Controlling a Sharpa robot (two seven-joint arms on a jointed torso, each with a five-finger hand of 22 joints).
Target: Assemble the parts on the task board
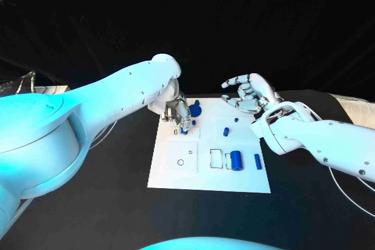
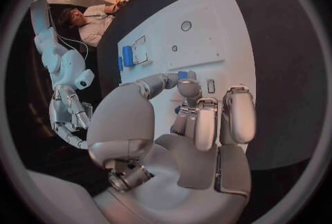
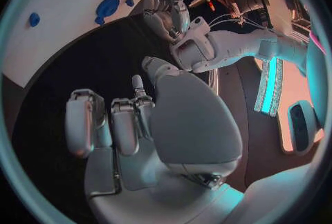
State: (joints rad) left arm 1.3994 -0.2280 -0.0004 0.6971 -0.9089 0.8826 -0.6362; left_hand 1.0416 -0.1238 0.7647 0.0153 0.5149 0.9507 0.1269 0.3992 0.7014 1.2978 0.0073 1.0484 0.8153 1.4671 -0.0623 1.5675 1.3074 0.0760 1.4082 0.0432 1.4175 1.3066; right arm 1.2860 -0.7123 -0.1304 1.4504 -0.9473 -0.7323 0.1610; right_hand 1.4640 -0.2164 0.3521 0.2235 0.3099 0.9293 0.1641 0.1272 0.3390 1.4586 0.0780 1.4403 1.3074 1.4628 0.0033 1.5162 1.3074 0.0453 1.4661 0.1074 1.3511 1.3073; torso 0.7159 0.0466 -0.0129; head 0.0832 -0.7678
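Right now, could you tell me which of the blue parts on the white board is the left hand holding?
The small blue part under the left hand, pinched in its fingers at the board's far left; the others lie untouched.

My white board [image 1: 176, 174] lies flat in the middle of the picture. A fat blue part [image 1: 236, 159] lies on its side low on it, a thin blue one [image 1: 257, 161] just right. Another small one [image 1: 226, 132] sits higher up.
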